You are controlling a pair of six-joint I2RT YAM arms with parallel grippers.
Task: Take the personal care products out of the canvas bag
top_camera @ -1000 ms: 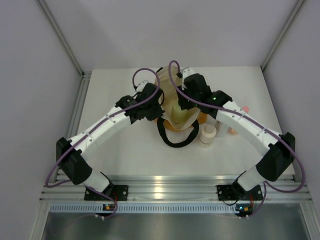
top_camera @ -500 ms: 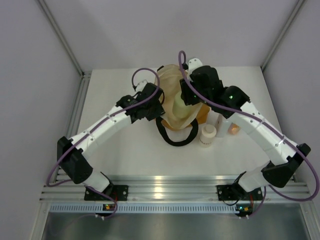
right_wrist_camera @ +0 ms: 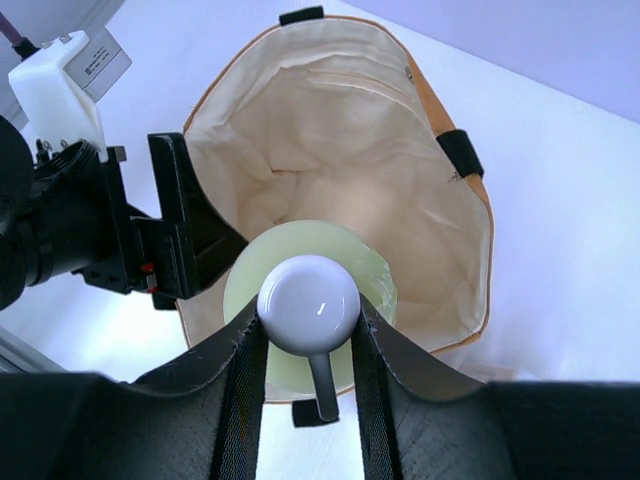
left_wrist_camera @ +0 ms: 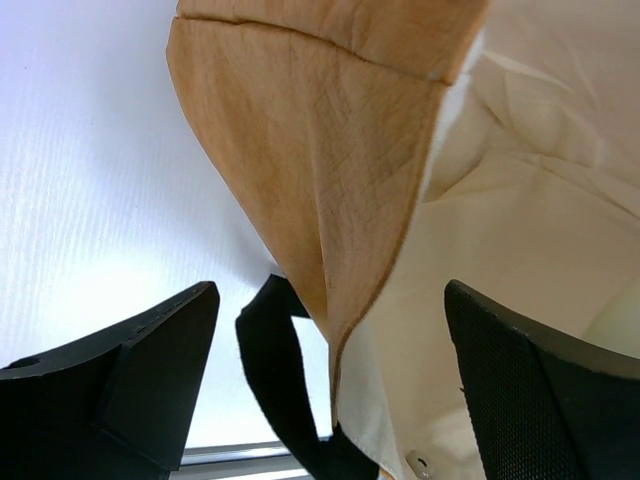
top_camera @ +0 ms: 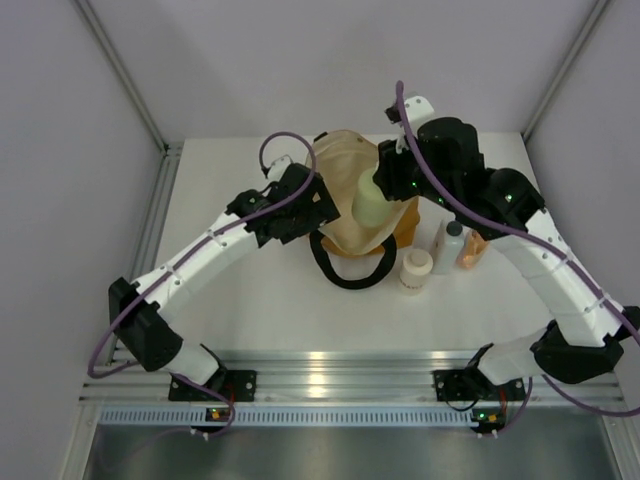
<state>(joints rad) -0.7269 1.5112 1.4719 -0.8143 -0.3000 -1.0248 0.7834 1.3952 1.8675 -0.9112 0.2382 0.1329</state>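
White surface [top_camera: 240, 290]. Canvas bag [top_camera: 340, 190] at frame centre, mouth open. Left gripper [left_wrist_camera: 328, 305] apart, astride bag rim. Right gripper [right_wrist_camera: 308, 325] clamped on pale yellow-green bottle [right_wrist_camera: 300, 245], above bag mouth. Right of bag, on surface: white bottle [top_camera: 450, 245], orange bottle [top_camera: 472, 250], jar [top_camera: 416, 268].

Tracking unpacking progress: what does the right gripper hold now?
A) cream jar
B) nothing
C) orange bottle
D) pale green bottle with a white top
D: the right gripper is clamped on either side of the white top of the pale green bottle, holding it over the open bag.
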